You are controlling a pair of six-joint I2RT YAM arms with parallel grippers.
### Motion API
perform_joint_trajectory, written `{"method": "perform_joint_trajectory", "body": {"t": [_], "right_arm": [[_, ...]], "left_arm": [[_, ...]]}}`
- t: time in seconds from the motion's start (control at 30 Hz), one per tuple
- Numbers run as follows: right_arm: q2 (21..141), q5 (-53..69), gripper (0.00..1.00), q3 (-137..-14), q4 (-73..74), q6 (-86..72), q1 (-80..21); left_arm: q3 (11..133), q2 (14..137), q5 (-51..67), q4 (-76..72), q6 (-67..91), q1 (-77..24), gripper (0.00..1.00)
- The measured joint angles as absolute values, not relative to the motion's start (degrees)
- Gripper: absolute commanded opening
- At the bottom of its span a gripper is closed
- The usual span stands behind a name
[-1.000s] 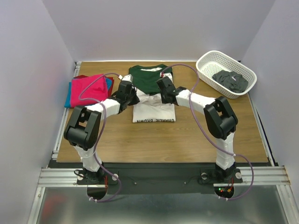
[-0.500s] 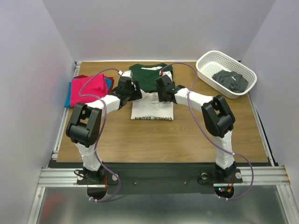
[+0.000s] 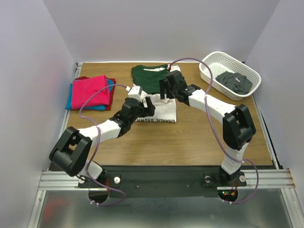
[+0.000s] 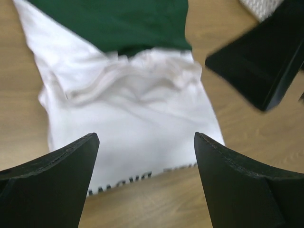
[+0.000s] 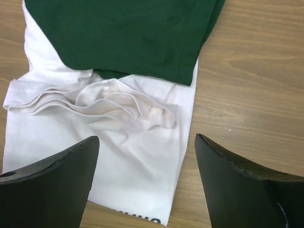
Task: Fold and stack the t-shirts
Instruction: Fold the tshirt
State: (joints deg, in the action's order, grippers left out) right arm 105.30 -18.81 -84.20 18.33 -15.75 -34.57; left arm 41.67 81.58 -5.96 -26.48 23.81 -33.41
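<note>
The left gripper (image 4: 145,142) hangs over the near, printed edge of the white t-shirt (image 3: 165,112), fingers spread apart and holding nothing. The t-shirt lies flat on the counter (image 3: 190,137) at mid-width, its dark green part folded over the far half, with a wrinkled ridge of white cloth just near of the green edge. The right gripper (image 5: 146,140) hovers above that ridge, fingers likewise apart and empty. Farther left, a stack of folded t-shirts (image 3: 90,89) rests with magenta on top. At the far right, a white basket (image 3: 206,73) contains a dark grey cloth (image 3: 233,81)
</note>
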Motion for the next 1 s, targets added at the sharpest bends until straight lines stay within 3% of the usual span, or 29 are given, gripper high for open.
{"method": "perform_joint_trajectory", "body": {"t": [0.33, 1.0], "right_arm": [[106.0, -14.3, 0.87, -81.4, 18.9, -17.3, -34.6], [113.1, -2.7, 0.85, -82.6, 18.8, -18.2, -38.2]], "left_arm": [[37.6, 91.5, -6.3, -36.1, 25.4, -36.7, 0.93], [31.8, 95.1, -15.0, -44.2, 26.9, -42.2, 0.93]]}}
